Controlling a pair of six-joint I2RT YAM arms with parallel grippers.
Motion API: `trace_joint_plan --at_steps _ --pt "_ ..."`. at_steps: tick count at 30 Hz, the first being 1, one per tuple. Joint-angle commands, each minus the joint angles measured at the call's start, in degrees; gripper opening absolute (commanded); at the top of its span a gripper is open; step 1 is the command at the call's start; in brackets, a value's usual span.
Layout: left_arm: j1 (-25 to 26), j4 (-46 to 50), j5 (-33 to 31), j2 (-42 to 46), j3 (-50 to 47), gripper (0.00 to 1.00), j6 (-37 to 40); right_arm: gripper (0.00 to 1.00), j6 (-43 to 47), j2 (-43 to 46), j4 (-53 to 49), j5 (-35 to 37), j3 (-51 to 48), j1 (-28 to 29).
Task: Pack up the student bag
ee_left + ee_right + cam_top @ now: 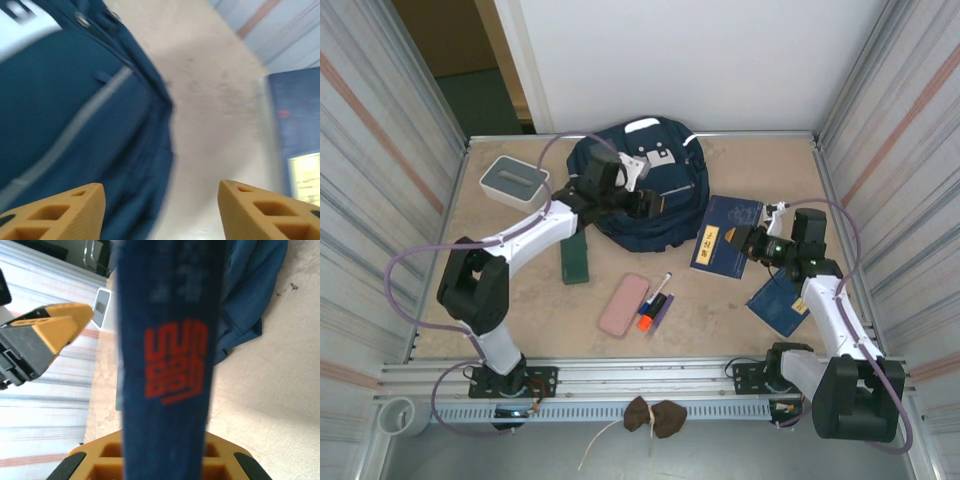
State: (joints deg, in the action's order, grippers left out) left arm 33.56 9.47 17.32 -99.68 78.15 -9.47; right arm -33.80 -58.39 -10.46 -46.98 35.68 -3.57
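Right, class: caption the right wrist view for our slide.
Right pincer shut on a navy book with red lettering, backpack behind.

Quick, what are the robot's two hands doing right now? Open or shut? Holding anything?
Left hand: open, holding nothing.
Right hand: closed on the blue book.

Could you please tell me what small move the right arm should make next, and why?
I would probably lift the blue book slightly clear of the table. The right gripper is shut on the book's edge, the student bag lies just beyond it, and the left gripper hangs open at the bag's edge.
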Motion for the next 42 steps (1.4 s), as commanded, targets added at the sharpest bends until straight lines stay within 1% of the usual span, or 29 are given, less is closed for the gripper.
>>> trace_joint_plan --at_steps 1,3,5,7,10,11,13,15,17,20,23,25,27,30,33,36,38,42 --pt "0.61 11.48 -10.23 -4.36 6.29 0.69 19.09 0.00 1.65 -0.90 -5.78 0.75 3.27 -0.53" --pt "0.62 13.86 -11.34 -7.82 10.07 0.74 23.56 0.00 1.21 -1.97 -5.66 0.34 4.06 -0.51" --pt "0.87 15.91 -11.01 -11.07 13.73 0.78 27.31 0.00 1.11 -2.96 -5.72 -0.12 4.81 -0.53" --pt "1.54 18.64 -11.37 -14.54 17.51 0.80 30.62 0.00 1.17 -3.57 -5.99 -0.30 5.43 -0.56" --pt "2.62 20.90 -14.26 -19.25 21.80 0.80 33.94 0.00 1.61 -4.12 -6.18 -0.31 5.54 -0.62" --pt "2.82 21.40 -15.57 -20.01 23.19 0.80 34.38 0.00 1.76 -4.26 -6.26 -0.30 5.54 -0.58" --pt "3.02 22.84 -17.39 -24.39 26.21 0.78 35.11 0.00 1.88 -4.58 -6.33 -0.46 5.36 -0.56" --pt "3.00 23.87 -18.82 -26.73 28.68 0.73 35.24 0.00 1.87 -4.71 -6.43 -0.57 5.14 -0.55" --pt "2.92 23.82 -20.10 -28.16 30.03 0.64 35.48 0.00 1.96 -4.65 -6.53 -0.69 4.89 -0.52" --pt "2.92 23.75 -19.45 -29.21 30.71 0.48 36.53 0.00 2.65 -4.01 -7.71 0.01 4.79 -0.55" --pt "2.91 24.14 -18.67 -28.58 31.54 0.28 37.23 0.00 4.42 -3.65 -10.96 2.06 6.07 -0.50" --pt "2.44 24.10 -15.56 -26.53 31.63 0.16 37.20 0.00 5.39 -3.78 -13.14 2.64 7.27 -0.36" --pt "1.50 23.65 -10.55 -23.36 31.33 0.01 36.63 0.00 5.31 -4.62 -14.10 1.52 8.32 -0.05" --pt "-0.73 22.45 -2.17 -18.13 30.88 0.00 35.25 0.01 3.49 -7.05 -13.50 -1.09 10.00 1.81" --pt "-3.30 21.15 5.51 -15.20 30.90 0.00 34.29 0.01 -0.30 -9.49 -10.46 -1.74 11.35 4.91" --pt "-5.57 21.26 10.63 -14.39 32.68 0.00 33.82 0.01 -5.59 -12.84 -5.25 -1.20 12.80 8.42" --pt "-6.84 21.94 12.91 -14.64 34.31 0.00 33.54 0.00 -9.46 -15.52 -0.71 -0.43 13.82 10.52" --pt "-8.71 21.86 16.67 -15.01 36.48 0.00 31.65 0.00 -17.91 -21.56 9.04 4.88 16.00 15.10"
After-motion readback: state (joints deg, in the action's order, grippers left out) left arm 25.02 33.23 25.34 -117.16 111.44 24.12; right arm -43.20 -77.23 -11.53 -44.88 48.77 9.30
